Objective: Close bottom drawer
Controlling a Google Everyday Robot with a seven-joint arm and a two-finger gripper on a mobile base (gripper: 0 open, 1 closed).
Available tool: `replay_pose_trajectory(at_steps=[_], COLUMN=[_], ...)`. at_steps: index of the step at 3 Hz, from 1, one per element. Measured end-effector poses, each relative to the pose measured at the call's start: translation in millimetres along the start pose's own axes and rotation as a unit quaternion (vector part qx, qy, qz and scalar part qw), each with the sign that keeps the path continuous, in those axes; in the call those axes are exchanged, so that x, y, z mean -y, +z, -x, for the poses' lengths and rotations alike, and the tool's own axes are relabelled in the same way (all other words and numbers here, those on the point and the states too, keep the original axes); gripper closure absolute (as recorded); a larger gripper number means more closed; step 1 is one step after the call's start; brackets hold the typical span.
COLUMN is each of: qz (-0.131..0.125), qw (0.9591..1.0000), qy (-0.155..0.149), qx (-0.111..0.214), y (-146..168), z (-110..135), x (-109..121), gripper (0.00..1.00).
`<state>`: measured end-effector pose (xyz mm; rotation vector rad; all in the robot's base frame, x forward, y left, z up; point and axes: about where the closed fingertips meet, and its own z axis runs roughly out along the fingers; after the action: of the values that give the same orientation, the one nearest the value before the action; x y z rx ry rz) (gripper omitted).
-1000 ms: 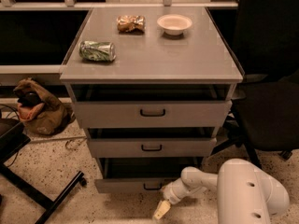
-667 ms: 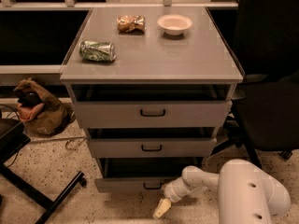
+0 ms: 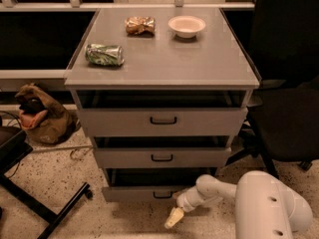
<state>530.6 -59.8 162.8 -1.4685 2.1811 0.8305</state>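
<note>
The bottom drawer (image 3: 134, 192) is the lowest of three grey drawers in the cabinet. It stands pulled out a little, with a dark gap above its narrow front and a small dark handle (image 3: 162, 195). My white arm reaches in from the lower right. My gripper (image 3: 174, 218) points down and left, just below and to the right of the drawer's handle, close to the floor. It holds nothing that I can see.
The middle drawer (image 3: 162, 158) and top drawer (image 3: 163, 120) also stand slightly open. A crushed can (image 3: 103, 54), a snack bag (image 3: 139, 25) and a white bowl (image 3: 186, 26) sit on the cabinet top. A brown bag (image 3: 40, 116) lies left; a black chair (image 3: 286, 103) stands right.
The arm and gripper have stayed almost where they were, in front of the bottom drawer. The bottom drawer has moved in slightly.
</note>
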Motion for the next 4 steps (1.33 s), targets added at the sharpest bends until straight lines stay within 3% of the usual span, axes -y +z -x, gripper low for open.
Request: replay_pose_trajectory(at_steps=[1, 4], qz=[-0.019, -0.031], qw=[0.9998, 0.9994], qy=[-0.003, -0.006], qx=[0.006, 0.012], y=[-4.5, 1.3], z=[2.4, 3.9], x=[10.5, 12.8], gripper=[0.00, 0.00])
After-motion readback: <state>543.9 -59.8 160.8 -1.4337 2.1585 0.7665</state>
